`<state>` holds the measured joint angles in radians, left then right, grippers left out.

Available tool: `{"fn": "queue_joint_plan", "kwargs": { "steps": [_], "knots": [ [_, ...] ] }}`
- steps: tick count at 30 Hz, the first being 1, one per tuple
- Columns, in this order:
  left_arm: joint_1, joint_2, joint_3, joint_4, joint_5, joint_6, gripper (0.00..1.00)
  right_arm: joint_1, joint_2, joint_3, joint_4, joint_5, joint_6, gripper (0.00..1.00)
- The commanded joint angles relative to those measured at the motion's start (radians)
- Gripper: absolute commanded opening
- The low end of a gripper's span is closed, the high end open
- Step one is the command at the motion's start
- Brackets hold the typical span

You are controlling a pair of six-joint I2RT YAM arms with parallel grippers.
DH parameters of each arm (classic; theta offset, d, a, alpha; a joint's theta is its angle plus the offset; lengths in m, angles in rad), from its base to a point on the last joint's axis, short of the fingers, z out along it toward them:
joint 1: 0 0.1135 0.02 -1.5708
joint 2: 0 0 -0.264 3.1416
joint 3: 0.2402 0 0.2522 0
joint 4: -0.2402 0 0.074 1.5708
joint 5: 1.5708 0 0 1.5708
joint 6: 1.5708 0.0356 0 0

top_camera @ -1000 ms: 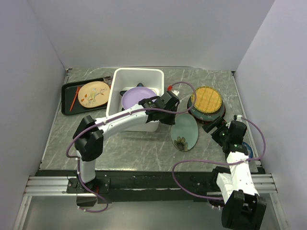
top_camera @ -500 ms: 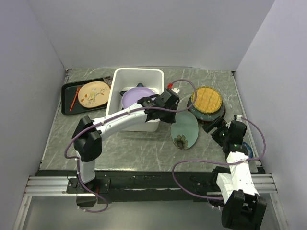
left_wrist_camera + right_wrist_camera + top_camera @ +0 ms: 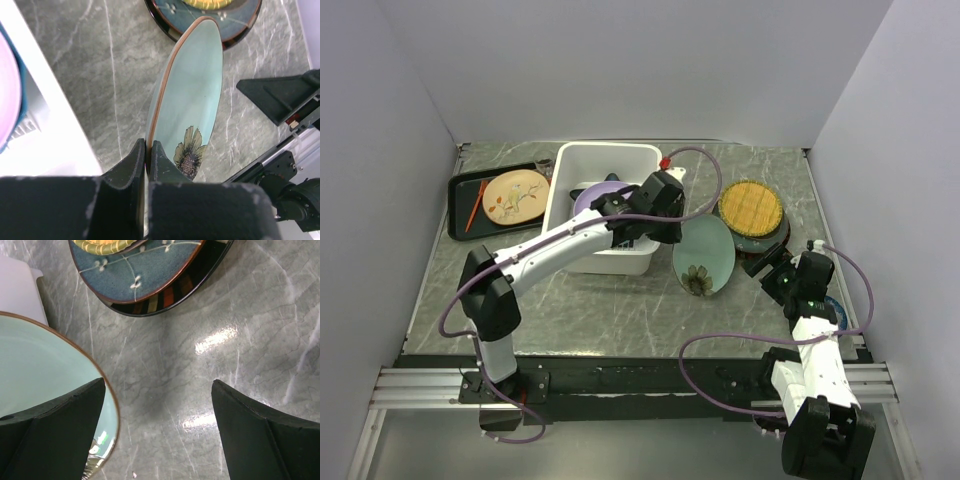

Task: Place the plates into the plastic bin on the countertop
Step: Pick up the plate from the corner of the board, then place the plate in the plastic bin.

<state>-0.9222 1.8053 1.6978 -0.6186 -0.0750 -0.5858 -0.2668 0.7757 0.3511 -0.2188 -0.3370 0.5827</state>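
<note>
Left wrist: left tool (image 3: pixel 148 148) pinches pale green plate (image 3: pixel 192 95) rim; right tool (image 3: pixel 159 385) apart.

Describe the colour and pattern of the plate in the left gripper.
Pale green plate, brown rim, one flower; best in left wrist view.

Overhead and both close wrist cameras share the green plate (image 3: pixel 704 255).

You have a pale green round ceramic plate (image 3: pixel 195 90), brown-rimmed, with a dark flower print. The large round plate (image 3: pixel 145 275) is dark teal with white blossom sprigs. The stone worktop (image 3: pixel 610 310) is grey-green with thin white veins, and the rectangular plastic bin (image 3: pixel 608 149) is white.
</note>
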Motion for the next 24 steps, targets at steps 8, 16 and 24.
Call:
{"fn": "queue_joint_plan", "kwargs": {
  "steps": [8, 16, 24],
  "knots": [
    [0.057, -0.13, 0.065, 0.086, 0.004, 0.011, 0.01, -0.006, -0.003, -0.014, 0.052, -0.013, -0.004, 0.93],
    [0.108, -0.172, 0.028, 0.111, 0.04, 0.007, 0.01, -0.006, 0.002, -0.018, 0.056, -0.017, -0.003, 0.93],
    [0.169, -0.219, -0.03, 0.149, 0.063, -0.005, 0.01, -0.006, -0.001, -0.02, 0.055, -0.017, -0.003, 0.93]
  ]
}}
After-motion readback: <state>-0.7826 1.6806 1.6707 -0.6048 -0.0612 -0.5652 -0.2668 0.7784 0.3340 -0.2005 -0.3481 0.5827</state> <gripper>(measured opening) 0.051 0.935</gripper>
